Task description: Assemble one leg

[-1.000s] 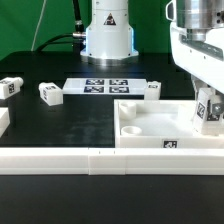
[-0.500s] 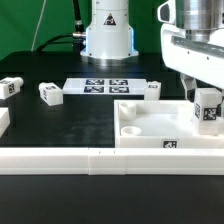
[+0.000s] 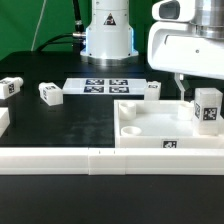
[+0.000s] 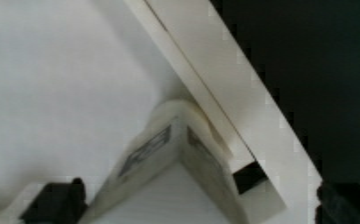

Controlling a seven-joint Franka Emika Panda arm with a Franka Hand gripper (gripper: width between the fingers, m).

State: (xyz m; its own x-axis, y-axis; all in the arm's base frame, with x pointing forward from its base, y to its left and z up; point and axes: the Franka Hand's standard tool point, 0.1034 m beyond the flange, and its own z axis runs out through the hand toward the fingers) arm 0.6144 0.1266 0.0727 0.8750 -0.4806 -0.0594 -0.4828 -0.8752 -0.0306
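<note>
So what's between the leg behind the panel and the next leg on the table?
The marker board lies between that leg and the other leg, seen in the exterior view.

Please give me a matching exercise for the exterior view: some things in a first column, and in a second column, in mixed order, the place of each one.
Column 1:
1. marker board
2. leg with marker tags
3. large white panel with round holes
4. leg standing upright

Column 2:
a. in the panel's corner on the exterior view's right, under the gripper
b. flat on the black table, in front of the robot base
c. loose on the table, toward the exterior view's left of the marker board
d. front of the table, on the exterior view's right

Pairs: 1-b, 2-c, 3-d, 4-a
</note>
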